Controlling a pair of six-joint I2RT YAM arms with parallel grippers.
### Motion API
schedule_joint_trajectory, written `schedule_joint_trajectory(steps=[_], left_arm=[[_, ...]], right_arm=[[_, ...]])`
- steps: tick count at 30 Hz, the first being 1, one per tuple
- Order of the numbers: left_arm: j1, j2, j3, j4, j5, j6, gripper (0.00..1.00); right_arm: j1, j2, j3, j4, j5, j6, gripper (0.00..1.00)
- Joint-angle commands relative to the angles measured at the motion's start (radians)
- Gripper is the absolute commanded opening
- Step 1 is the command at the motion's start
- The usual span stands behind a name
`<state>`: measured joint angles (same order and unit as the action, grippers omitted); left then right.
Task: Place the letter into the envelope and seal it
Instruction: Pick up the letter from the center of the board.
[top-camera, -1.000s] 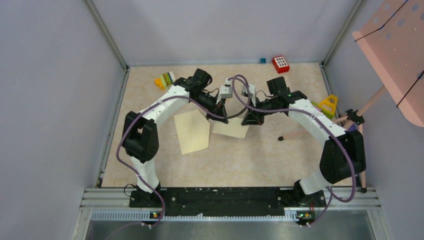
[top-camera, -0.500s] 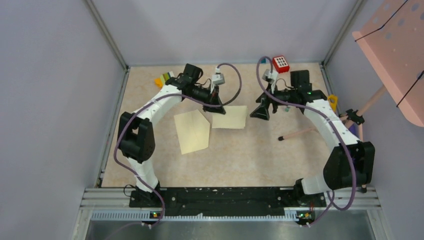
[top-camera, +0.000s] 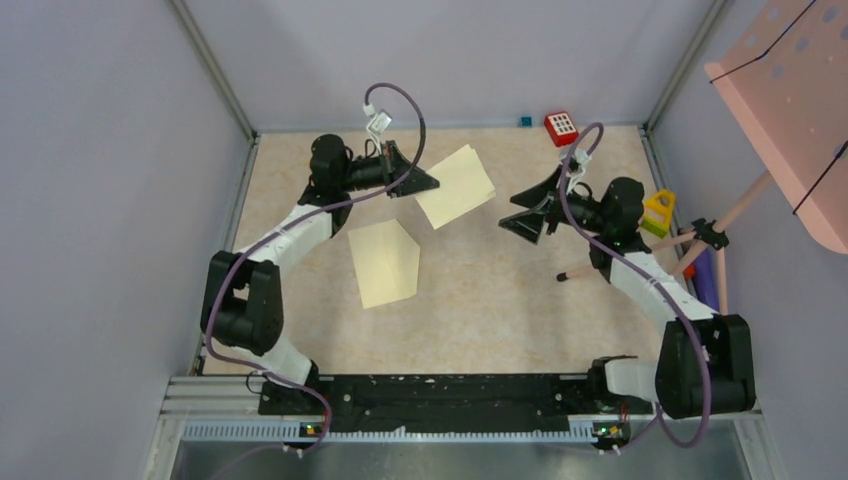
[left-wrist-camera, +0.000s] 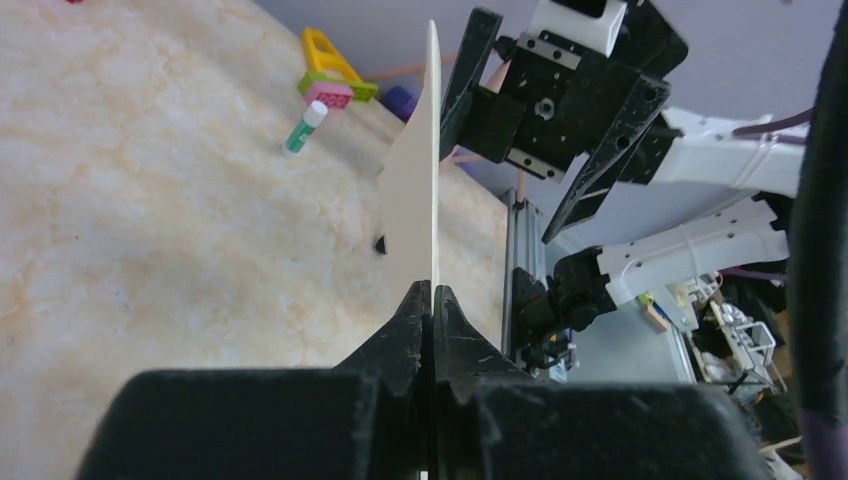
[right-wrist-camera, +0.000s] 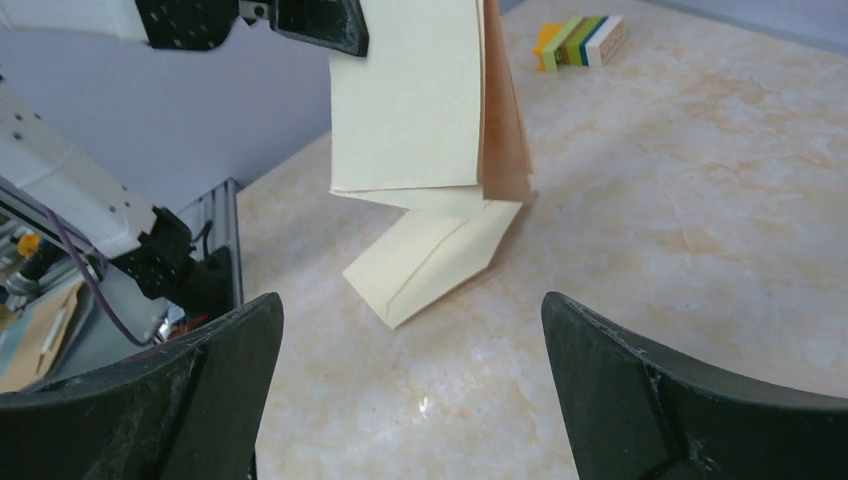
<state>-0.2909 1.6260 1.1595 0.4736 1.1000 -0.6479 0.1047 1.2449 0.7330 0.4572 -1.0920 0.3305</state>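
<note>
Two black two-finger grippers work over a beige marbled tabletop (top-camera: 480, 320). Near the upper middle of the overhead view, the left gripper (top-camera: 432, 183) has its jaws pressed together on one edge of a pale cream rectangular sheet of paper (top-camera: 458, 187), the letter, and holds it clear of the table. In the left wrist view this sheet is seen edge-on, a thin line rising from the pinched fingertips. In the right wrist view it hangs in the upper centre, cream on the near face with a tan-brown layer showing behind its right edge. The right gripper (top-camera: 518, 212) sits just right of the sheet in the overhead view, apart from it, its jaws spread wide with nothing between them. The pale cream-yellow paper envelope (top-camera: 386, 262), with a pointed flap, lies flat on the table left of centre in the overhead view, below the held sheet and touched by neither gripper. A red block with white dots (top-camera: 561, 127) rests at the far edge, and a yellow triangular toy (top-camera: 657, 210) sits at the right edge.
</note>
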Motion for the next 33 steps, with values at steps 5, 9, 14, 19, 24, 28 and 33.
schedule_joint_trajectory(steps=[5,9,14,19,24,28,33], left_arm=[[0.002,-0.107,-0.169,0.639,-0.115,-0.457,0.0],[-0.003,-0.12,-0.23,0.797,-0.158,-0.541,0.0],[-0.013,-0.12,-0.242,0.854,-0.166,-0.582,0.0],[-0.024,-0.117,-0.247,0.9,-0.173,-0.619,0.0],[-0.038,-0.117,-0.264,0.897,-0.177,-0.608,0.0],[-0.044,-0.114,-0.272,0.874,-0.183,-0.584,0.0],[-0.05,-0.11,-0.277,0.867,-0.186,-0.581,0.0]], right_arm=[[0.102,0.052,-0.093,0.674,0.114,0.457,0.99],[0.184,0.091,-0.08,0.683,0.169,0.478,0.99],[0.217,0.157,-0.057,0.775,0.209,0.546,0.99],[0.232,0.21,-0.028,0.843,0.209,0.597,0.98],[0.252,0.235,-0.009,0.937,0.207,0.648,0.99],[0.259,0.26,0.012,1.034,0.195,0.704,0.99],[0.27,0.275,0.037,1.024,0.207,0.69,0.98]])
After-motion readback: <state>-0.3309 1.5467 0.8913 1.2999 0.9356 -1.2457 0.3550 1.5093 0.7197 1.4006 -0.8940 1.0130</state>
